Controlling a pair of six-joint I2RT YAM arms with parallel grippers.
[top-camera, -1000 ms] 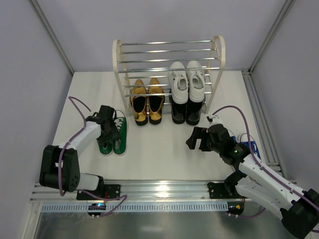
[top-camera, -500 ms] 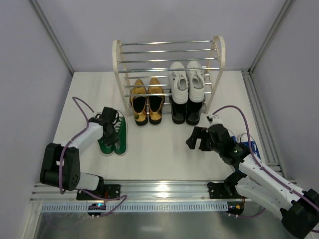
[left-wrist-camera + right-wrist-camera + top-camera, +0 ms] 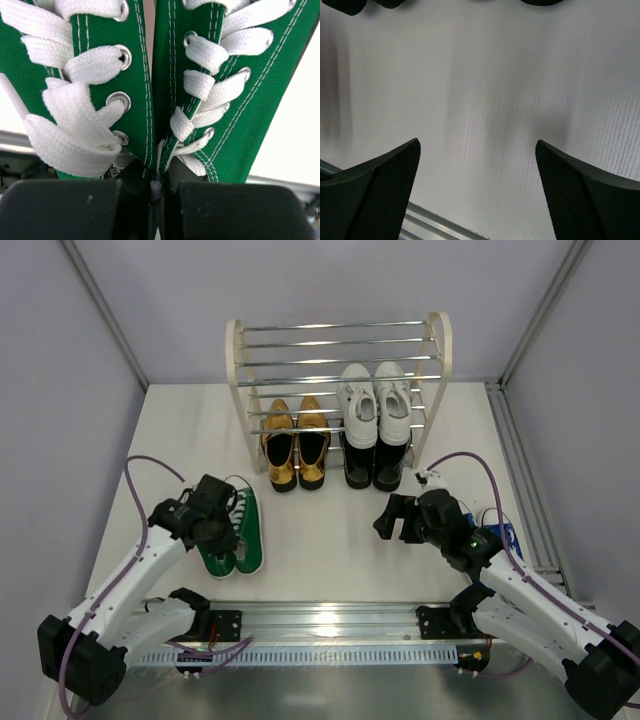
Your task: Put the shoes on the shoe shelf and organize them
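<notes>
Jaws of the left claw [image 3: 216,517] [image 3: 155,192] are clamped on the touching inner walls of the green canvas sneakers [image 3: 237,537] [image 3: 150,75], which sit side by side directly under and ahead of it. The right claw [image 3: 399,519] [image 3: 477,190] hangs spread wide over the bench [image 3: 320,540] [image 3: 495,100], gripping nothing. The shoe shelf [image 3: 340,345] stands well beyond its fingertips, with gold loafers [image 3: 297,445], black dress shoes [image 3: 373,464] and white sneakers [image 3: 375,400] aboard.

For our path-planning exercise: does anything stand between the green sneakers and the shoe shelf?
Nothing visible lies between the green sneakers and the shoe shelf. The gold loafers fill its nearest bottom slot; the rods above them are bare.
</notes>
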